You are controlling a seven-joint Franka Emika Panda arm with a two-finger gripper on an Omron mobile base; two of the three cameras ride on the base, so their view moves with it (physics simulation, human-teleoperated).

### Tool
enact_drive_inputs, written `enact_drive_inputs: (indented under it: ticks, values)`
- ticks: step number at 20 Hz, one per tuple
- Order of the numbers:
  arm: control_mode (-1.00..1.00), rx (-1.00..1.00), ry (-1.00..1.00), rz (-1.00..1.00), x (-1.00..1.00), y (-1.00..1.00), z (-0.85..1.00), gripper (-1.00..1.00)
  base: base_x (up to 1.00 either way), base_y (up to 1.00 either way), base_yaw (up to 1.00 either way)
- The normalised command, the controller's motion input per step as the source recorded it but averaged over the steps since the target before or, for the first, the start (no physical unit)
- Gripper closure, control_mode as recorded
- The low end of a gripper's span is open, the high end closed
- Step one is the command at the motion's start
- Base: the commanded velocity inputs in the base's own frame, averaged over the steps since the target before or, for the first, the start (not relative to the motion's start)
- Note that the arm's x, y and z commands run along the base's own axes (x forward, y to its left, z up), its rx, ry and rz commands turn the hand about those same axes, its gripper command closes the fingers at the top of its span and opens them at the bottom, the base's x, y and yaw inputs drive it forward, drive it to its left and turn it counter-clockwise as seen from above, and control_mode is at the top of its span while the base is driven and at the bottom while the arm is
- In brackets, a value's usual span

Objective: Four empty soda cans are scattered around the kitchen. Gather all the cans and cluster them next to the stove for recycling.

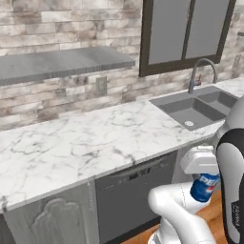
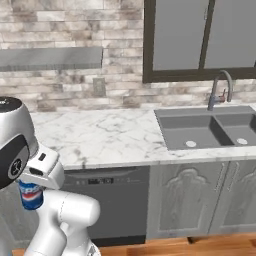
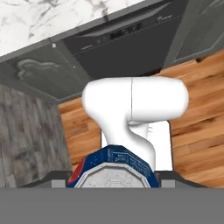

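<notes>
Gripper (image 1: 206, 183) is closed on a blue can (image 1: 205, 187), held low in front of the counter (image 1: 71, 147) at lower right of the left base view and lower left of the right base view. The hand view alone shows the can's silver top, bottom centre, above the wood floor (image 3: 205, 118). The base views add the sink (image 2: 200, 131) and faucet (image 2: 220, 90), upper right.
</notes>
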Motion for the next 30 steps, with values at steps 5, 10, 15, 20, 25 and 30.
enact_drive_inputs:
  ticks: [5,10,15,20,25,30]
  values:
    - [1.0,0.0,0.0,0.0,0.0,0.0,0.0,1.0,-0.09,-0.47,-0.4]
    - [1.0,0.0,0.0,0.0,0.0,0.0,0.0,1.0,-0.1,-0.54,-0.41]
    - [1.0,0.0,0.0,0.0,0.0,0.0,0.0,1.0,-0.16,-0.39,-0.36]
    - [1.0,0.0,0.0,0.0,0.0,0.0,0.0,1.0,-0.2,-0.36,-0.38]
    - [1.0,0.0,0.0,0.0,0.0,0.0,0.0,1.0,-0.2,-0.31,-0.35]
    - [1.0,0.0,0.0,0.0,0.0,0.0,0.0,1.0,-0.19,-0.34,-0.37]
